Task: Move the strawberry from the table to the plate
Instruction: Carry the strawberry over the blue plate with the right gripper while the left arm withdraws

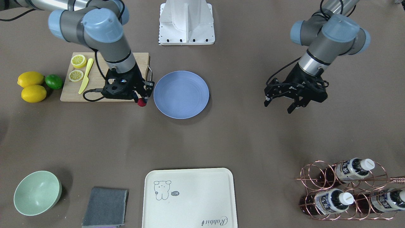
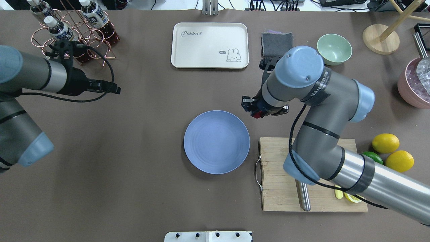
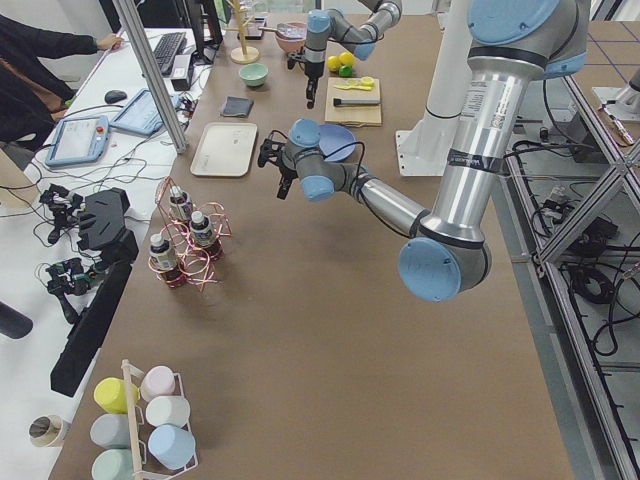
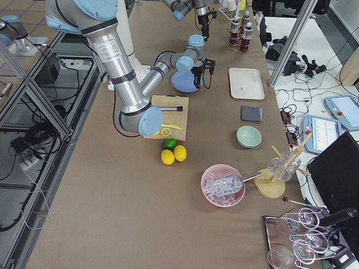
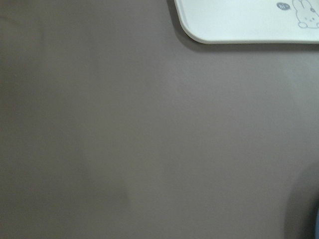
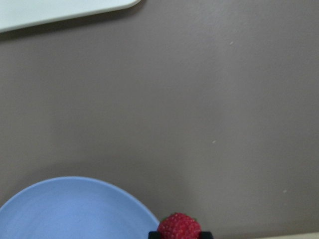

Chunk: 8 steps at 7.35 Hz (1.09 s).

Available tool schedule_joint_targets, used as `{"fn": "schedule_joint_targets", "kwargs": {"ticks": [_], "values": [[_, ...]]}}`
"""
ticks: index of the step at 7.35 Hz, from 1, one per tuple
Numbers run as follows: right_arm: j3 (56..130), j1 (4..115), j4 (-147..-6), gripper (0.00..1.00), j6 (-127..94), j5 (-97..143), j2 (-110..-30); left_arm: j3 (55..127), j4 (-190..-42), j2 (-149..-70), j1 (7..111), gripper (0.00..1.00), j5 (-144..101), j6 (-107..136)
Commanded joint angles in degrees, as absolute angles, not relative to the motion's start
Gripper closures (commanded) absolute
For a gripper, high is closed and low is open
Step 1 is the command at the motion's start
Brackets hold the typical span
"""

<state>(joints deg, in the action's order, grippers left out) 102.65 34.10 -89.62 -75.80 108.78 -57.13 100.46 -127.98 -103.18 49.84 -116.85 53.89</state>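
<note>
Right claw [image 1: 141,98] pinches strawberry [image 1: 142,102] at fingertips, just beside plate [image 1: 181,94] rim, not yet over it. Left claw [image 1: 279,106] hangs spread wide, empty, well apart. Likely risks: tiny bumpy strawberry squirts from shallow tip grip; early release drops it on counter [image 1: 221,142]; low carry clips raised rim, knocking fruit loose or shoving plate.

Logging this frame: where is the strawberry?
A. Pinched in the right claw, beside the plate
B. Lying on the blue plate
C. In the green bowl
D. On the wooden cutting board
A: the strawberry sits between the fingers of the right claw, just outside the rim of the plate, not on it.
</note>
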Motion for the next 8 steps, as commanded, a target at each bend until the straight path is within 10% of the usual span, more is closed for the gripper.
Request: {"fn": "schedule_joint_targets", "kwargs": {"ticks": [1, 8], "values": [[101.96, 28.67, -91.85, 1.0, -79.28, 104.52, -53.27, 98.11, -126.75, -100.9, 58.58, 0.02, -125.63, 42.5], [97.21, 21.98, -90.97, 1.0, -80.59, 98.45, -50.9, 95.8, -110.16, -96.24, 72.05, 0.02, -131.83, 13.66]]}}
